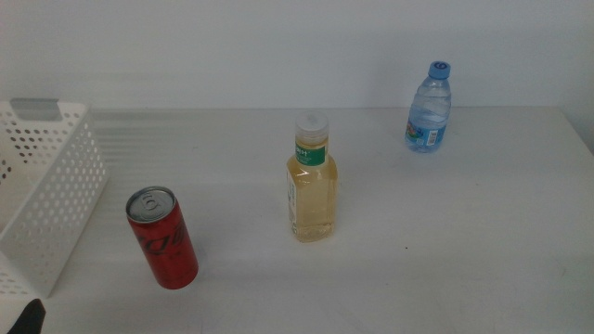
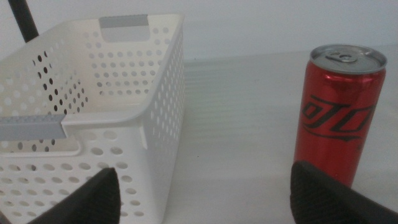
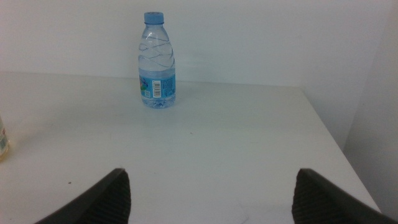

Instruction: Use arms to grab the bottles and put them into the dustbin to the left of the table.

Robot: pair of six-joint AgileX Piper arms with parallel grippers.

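bench [image 1: 445, 241]: plain matte white, pretty big.
dustbin [image 1: 46, 199]: white perforated plastic, left edge of frame.
yellow bottle [image 1: 312, 181]: upright, dead centre.
red can [image 1: 162, 237]: upright, lower left, closest to left end effector [image 2: 205, 196], spread wide, empty.
water bottle [image 1: 429, 108]: upper right, ahead of right end effector [image 3: 211, 196], also wide.

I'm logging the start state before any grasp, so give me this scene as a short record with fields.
left gripper: open, empty, low beside the white perforated plastic dustbin, facing the red soda can
right gripper: open, empty, facing the small clear blue-capped water bottle
middle: clear bottle of yellow liquid with green label and white cap, upright
surface: plain white tabletop
dustbin contents: nothing seen inside
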